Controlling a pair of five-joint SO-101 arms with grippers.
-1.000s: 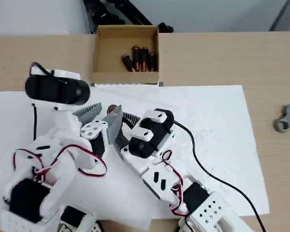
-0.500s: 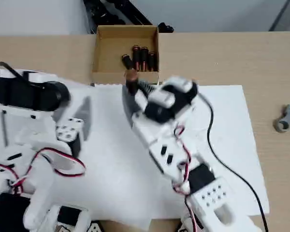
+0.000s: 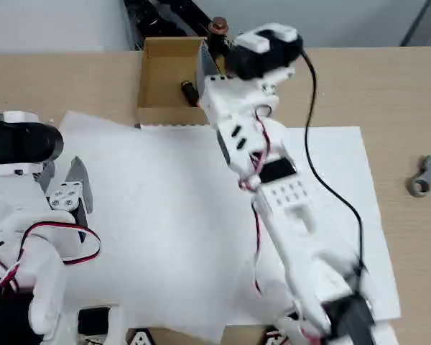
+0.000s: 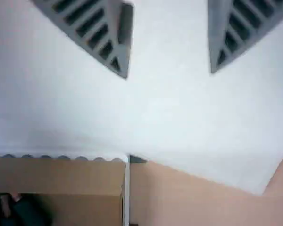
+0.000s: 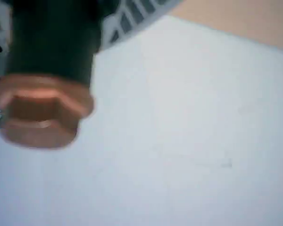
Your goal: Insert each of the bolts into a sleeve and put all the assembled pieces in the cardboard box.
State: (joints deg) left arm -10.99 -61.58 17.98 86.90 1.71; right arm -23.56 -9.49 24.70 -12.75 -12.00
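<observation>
Copper-headed bolt (image 3: 218,28) in its sleeve (image 5: 52,42) sits clamped in right tool (image 3: 214,50) above cardboard box (image 3: 158,79).

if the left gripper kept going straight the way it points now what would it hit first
Most likely the white sheet: the left gripper, open and empty, aims down at bare paper. The cardboard box lies farther along, past the sheet's edge. Depth is unclear, so this is a guess.
</observation>
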